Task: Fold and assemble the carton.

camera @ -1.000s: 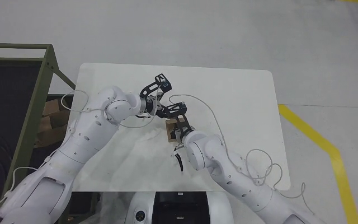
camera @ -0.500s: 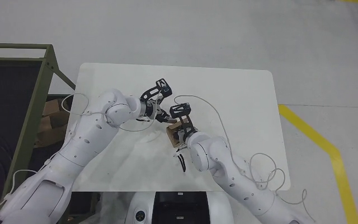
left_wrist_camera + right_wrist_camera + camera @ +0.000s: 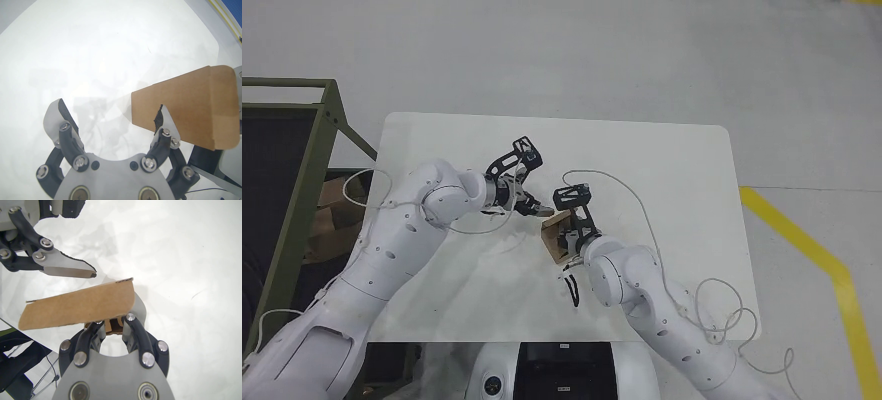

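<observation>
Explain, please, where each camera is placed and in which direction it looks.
Top view: above the arms, looking down at the white table; both arms meet at the carton.
Left wrist view: on the left wrist, looking past the open left gripper at the carton.
Right wrist view: on the right wrist, looking past the right gripper, shut on the carton.
Shared: both wrist views show the carton; the right one also the left gripper.

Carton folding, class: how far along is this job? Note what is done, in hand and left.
Done: the right gripper is shut on the carton, holding it above the table. In hand: the open left gripper sits close beside a creased panel; contact is unclear. Left: folding the remaining flaps shut, since the box shape is still open.
</observation>
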